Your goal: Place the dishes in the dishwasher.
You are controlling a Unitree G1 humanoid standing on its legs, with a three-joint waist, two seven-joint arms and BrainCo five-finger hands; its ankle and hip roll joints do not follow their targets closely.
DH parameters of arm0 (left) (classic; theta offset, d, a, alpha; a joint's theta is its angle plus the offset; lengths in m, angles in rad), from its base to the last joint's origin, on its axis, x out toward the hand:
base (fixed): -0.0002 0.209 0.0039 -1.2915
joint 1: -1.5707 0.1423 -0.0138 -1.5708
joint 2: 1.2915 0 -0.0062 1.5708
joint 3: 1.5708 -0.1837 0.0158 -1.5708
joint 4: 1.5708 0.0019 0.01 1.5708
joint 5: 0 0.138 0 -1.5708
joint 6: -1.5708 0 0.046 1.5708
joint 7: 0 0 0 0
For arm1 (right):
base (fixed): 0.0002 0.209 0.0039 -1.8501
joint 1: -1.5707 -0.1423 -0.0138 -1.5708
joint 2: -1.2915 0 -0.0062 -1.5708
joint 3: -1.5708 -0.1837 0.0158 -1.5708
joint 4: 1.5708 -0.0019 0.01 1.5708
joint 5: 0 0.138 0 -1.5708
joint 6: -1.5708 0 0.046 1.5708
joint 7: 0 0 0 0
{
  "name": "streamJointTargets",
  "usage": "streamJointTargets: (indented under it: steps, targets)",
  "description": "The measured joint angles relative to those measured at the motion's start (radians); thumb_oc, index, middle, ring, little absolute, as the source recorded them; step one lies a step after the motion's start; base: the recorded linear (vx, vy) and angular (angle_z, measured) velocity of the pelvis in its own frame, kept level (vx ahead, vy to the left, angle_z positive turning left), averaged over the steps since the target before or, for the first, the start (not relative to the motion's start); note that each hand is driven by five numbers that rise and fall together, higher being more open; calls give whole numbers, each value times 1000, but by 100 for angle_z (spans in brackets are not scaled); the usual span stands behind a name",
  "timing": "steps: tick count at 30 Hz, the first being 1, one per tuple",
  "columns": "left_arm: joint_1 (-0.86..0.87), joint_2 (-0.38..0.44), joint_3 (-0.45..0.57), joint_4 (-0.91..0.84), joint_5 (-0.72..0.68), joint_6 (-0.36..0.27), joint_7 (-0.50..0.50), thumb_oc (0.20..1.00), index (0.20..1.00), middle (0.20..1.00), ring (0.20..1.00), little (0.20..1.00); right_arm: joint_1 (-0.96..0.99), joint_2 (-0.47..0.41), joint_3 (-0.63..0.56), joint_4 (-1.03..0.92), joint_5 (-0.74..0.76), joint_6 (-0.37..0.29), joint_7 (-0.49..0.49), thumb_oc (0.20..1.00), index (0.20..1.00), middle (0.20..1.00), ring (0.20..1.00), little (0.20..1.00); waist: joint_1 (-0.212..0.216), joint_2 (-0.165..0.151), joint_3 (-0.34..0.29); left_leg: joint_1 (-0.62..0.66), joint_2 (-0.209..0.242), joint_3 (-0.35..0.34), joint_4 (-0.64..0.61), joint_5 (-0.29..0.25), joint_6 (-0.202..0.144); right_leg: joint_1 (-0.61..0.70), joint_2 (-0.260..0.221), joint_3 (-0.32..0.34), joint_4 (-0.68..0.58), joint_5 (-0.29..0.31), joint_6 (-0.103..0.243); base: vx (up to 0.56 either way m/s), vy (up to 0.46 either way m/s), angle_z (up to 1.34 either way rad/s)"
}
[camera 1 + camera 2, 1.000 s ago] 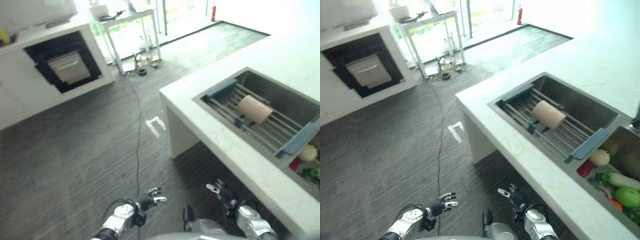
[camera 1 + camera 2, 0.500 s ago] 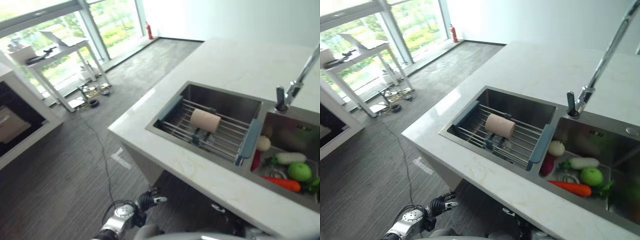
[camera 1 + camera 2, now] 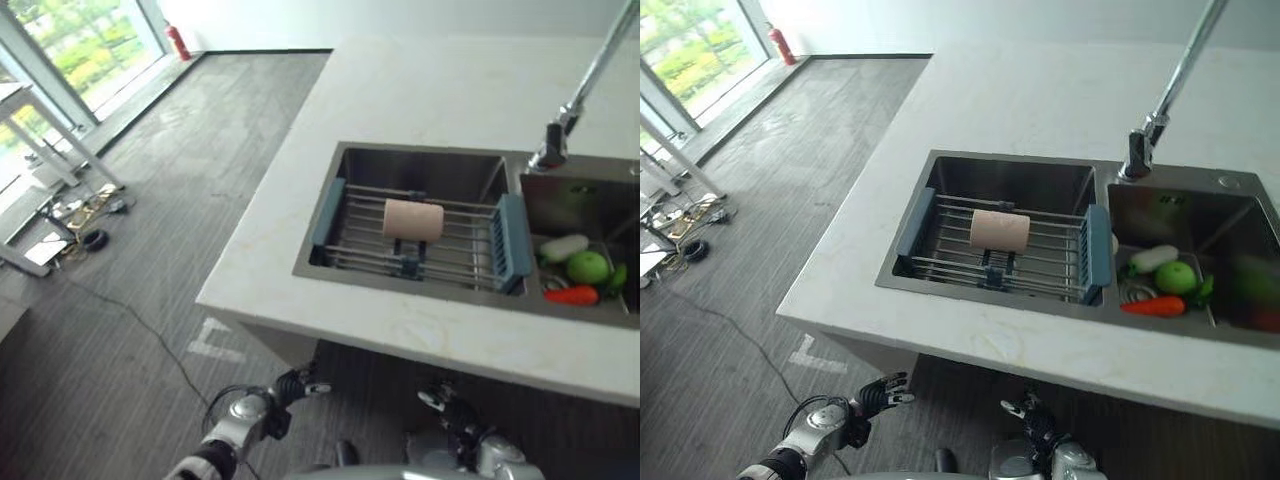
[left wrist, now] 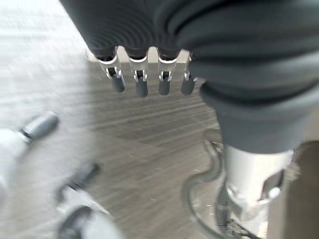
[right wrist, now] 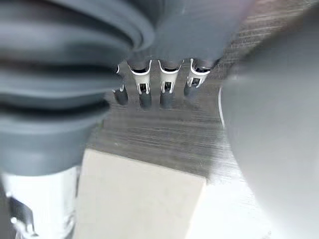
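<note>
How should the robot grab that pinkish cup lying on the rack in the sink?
The cup lies on its side along the rack bars, so its round middle is the part to grip. Coming from above looks best: fingers on one side, thumb on the other, since the sink walls block low approaches. Both the left hand and right hand hang low, empty.

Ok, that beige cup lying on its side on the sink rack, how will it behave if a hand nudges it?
The beige cylindrical cup rests on its side across the metal-rod rack, so it will probably roll across the rods. Its smooth surface looks possibly slippery. Likely rigid, maybe breakable.
</note>
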State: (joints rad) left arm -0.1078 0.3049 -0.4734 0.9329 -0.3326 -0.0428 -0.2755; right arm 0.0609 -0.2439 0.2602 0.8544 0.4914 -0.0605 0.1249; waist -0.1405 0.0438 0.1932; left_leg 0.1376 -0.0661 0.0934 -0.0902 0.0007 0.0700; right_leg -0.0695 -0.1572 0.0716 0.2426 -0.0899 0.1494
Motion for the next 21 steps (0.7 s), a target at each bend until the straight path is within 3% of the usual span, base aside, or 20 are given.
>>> streamJointTargets:
  steps: [3,4,6,8,9,12,15,21]
  targets:
    - [31,0,19,16,-2,3,11,1000,1000,1000,1000,1000,-25,6,-4,19,-31,7,11,1000,1000,1000,1000,1000,17,-3,0,4,43,133,0,-8,-3,-11,27,-162,-110,101,-20,-26,-30,-126]
    - [38,-10,52,32,-2,6,12,1000,1000,1000,1000,1000,-38,5,-2,34,-41,7,17,1000,1000,1000,1000,1000,25,-5,0,4,59,166,0,-7,-3,-13,12,-228,-70,66,-36,-10,-96,-98]
    - [38,-27,88,39,-2,8,16,1000,1000,1000,1000,1000,-43,-1,-1,62,-43,11,23,1000,1000,1000,1000,1000,58,-3,-4,6,87,193,0,-23,-2,-22,-39,-275,59,37,5,24,-148,-70]
    - [64,-26,93,62,-2,12,20,1000,1000,1000,1000,1000,-50,5,5,62,-63,11,42,1000,1000,1000,1000,1000,98,-25,-16,20,107,227,0,-11,-42,50,-101,-338,0,15,23,68,-199,-54]
    - [88,-17,99,75,-5,22,24,1000,1000,1000,1000,1000,-46,18,10,62,-79,12,46,1000,1000,1000,1000,1000,101,-57,-32,22,103,222,0,-6,-71,115,-108,-329,-114,20,38,91,-196,-18]
    - [150,-64,150,111,-51,27,32,1000,1000,1000,1000,1000,-44,-7,16,66,-83,12,45,1000,1000,1000,1000,1000,105,-17,-44,40,164,203,0,10,-106,153,-27,-329,-161,33,1,88,-195,-13]
    - [188,-102,170,131,-86,44,38,1000,1000,1000,1000,1000,-27,-46,11,66,-78,14,33,1000,1000,1000,1000,1000,117,11,-65,48,206,175,1,11,-107,174,23,-328,-191,33,-28,86,-226,-9]
    - [179,-101,300,227,-192,45,105,1000,1000,1000,1000,1000,-6,-51,0,141,-76,30,26,1000,1000,1000,1000,1000,121,-24,-75,-42,223,96,188,8,-114,181,26,-322,-187,1,-44,42,-160,1]
